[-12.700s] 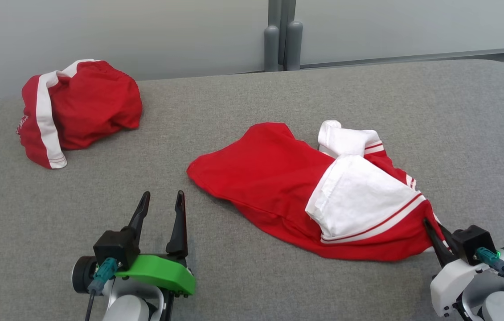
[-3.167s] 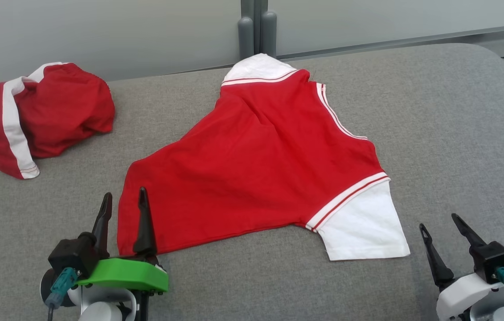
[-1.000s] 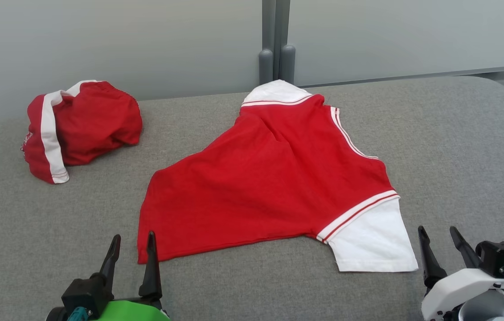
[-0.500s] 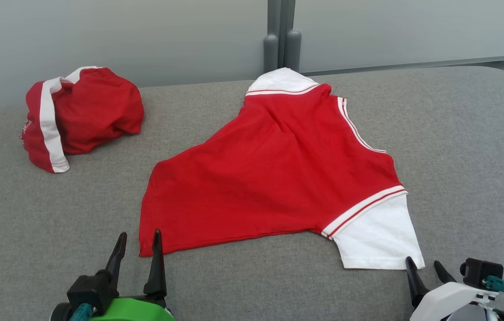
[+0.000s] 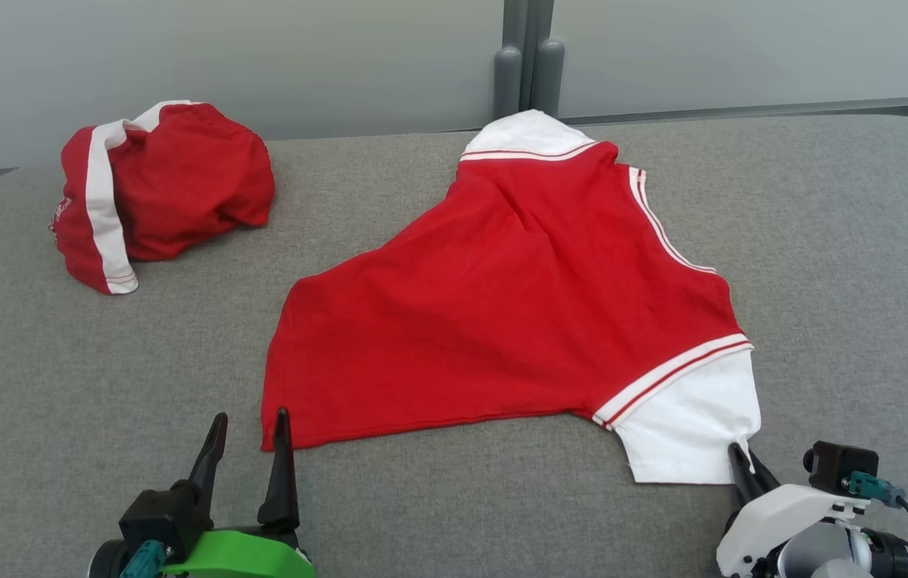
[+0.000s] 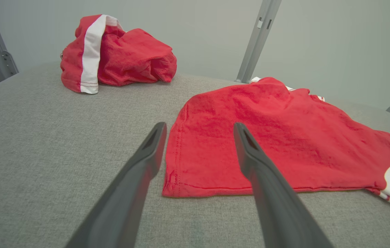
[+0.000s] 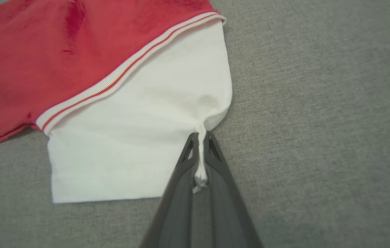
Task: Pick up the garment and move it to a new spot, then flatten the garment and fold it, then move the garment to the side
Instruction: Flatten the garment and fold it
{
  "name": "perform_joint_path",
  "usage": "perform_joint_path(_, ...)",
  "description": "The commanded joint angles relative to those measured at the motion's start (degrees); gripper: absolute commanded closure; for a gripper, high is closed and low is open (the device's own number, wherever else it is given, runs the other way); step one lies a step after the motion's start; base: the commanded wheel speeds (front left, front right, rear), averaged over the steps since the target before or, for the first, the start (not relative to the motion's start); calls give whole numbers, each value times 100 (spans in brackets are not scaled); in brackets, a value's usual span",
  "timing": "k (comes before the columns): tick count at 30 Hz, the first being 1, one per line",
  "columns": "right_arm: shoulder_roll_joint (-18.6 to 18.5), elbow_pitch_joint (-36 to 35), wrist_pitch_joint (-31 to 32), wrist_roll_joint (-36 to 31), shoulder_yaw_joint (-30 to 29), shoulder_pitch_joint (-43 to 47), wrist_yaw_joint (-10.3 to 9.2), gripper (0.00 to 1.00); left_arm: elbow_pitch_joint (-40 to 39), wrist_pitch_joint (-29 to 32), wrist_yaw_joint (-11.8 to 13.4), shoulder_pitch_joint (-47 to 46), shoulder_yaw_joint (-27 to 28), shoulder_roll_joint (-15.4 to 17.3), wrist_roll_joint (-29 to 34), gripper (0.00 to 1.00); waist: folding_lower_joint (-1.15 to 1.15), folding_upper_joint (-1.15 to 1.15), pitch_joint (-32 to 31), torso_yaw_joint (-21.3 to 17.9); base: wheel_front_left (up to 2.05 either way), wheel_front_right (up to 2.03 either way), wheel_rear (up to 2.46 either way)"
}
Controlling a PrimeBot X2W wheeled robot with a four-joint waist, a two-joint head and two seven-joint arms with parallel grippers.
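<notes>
My right claw (image 7: pixel 200 135) clamps the corner of the white sleeve (image 7: pixel 139 137) of the red garment (image 5: pixel 518 305), spread across the middle of the grey surface (image 5: pixel 839 241); my left claw (image 5: pixel 251 417) stands apart beside the hem (image 6: pixel 177 165) near the front edge.

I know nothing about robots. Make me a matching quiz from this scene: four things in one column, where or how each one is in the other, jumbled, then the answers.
Things
1. left gripper
2. right gripper
3. spread shirt
4. bundled garment

States
A. crumpled at the far left of the table
B. shut on a corner of the white sleeve
C. open, by the spread shirt's near left corner
D. laid out mid-table

Pairs: 1-C, 2-B, 3-D, 4-A
</notes>
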Motion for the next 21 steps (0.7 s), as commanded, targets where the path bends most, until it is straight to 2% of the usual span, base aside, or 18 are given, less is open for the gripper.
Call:
perform_joint_path(1, -5, 4, -70, 15, -24, -55, 0, 100, 16, -31, 15, -82, 12, 23, -42, 0, 0, 61, -3, -3, 0, 0, 0)
perform_joint_path(11, -11, -984, -185, -133, -302, 119, 0, 100, 92, 180, -46, 21, -54, -31, -226, 0, 0, 61, -38, -112, 0, 0, 0)
perform_joint_path(16, -9, -1677, -24, -158, -381, 319, 0, 100, 242, 565, 25, 46, -124, -26, -318, 0, 0, 61, -46, -185, 0, 0, 0)
perform_joint_path(21, -10, -1994, 123, -195, -378, 455, 0, 100, 433, 933, 169, -37, -127, -48, -410, 0, 0, 61, -67, -229, 0, 0, 0)
